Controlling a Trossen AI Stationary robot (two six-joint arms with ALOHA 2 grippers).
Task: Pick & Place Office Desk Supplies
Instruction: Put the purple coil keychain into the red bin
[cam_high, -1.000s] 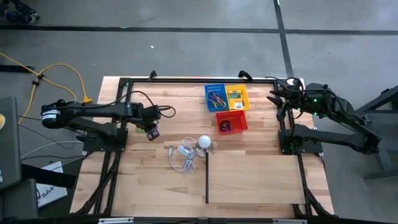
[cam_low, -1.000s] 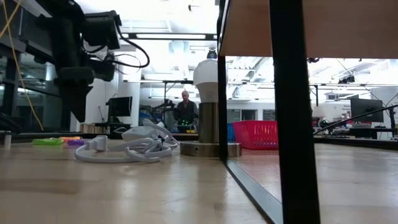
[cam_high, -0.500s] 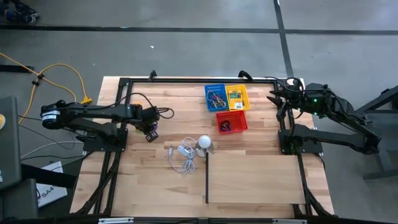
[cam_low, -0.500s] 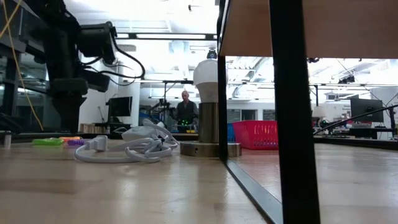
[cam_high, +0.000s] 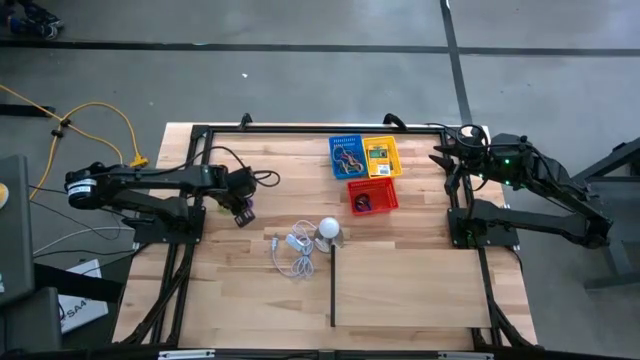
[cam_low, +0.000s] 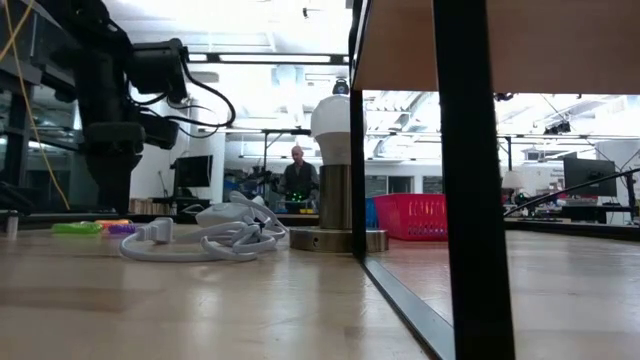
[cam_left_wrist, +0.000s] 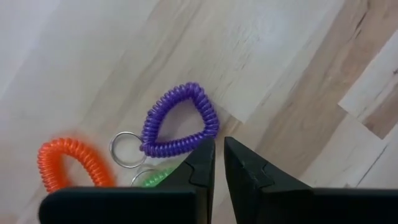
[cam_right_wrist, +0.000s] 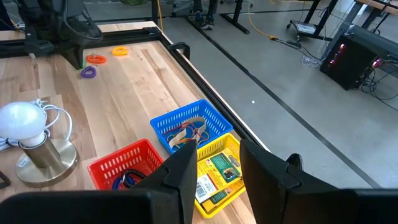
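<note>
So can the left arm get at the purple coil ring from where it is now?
Probably yes. The left gripper sits low over the table right beside the purple coil ring, nothing lying between them. Its fingers are nearly together, though, so they would likely need to open first. The orange coil lies clear to one side.

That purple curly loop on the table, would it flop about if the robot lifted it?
Probably yes. The purple coil looks like a soft springy spiral, so it would likely sag and stretch. It seems light and lies flat, so rolling is unlikely. The left hand sits just beside it.
</note>
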